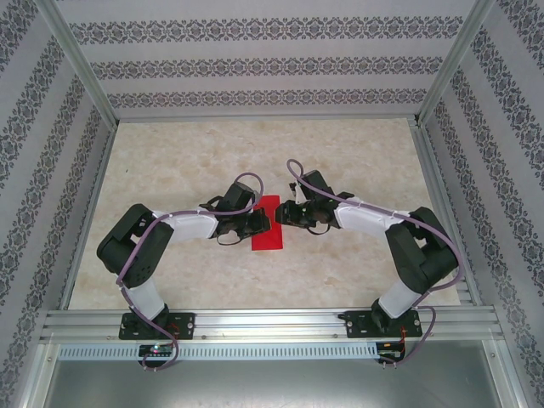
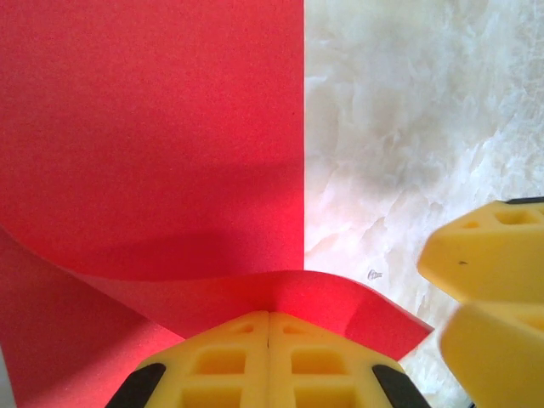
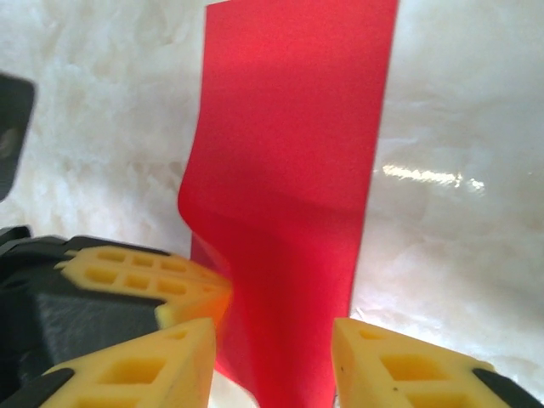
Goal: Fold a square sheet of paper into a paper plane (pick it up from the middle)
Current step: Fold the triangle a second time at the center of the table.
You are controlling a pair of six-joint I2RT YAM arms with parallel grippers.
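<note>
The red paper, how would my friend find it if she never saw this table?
Look at the pale marbled table. In its middle, between the left gripper and the right gripper, lies the red paper, a narrow strip. It is the one bright red thing there, and one edge curls up at the left gripper's yellow fingers.

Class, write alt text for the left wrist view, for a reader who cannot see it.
The left gripper, yellow fingers shut together at bottom centre, appears to pinch the curled-up near edge of a red paper sheet lying on a pale marbled table. The right gripper sits at lower right.
</note>
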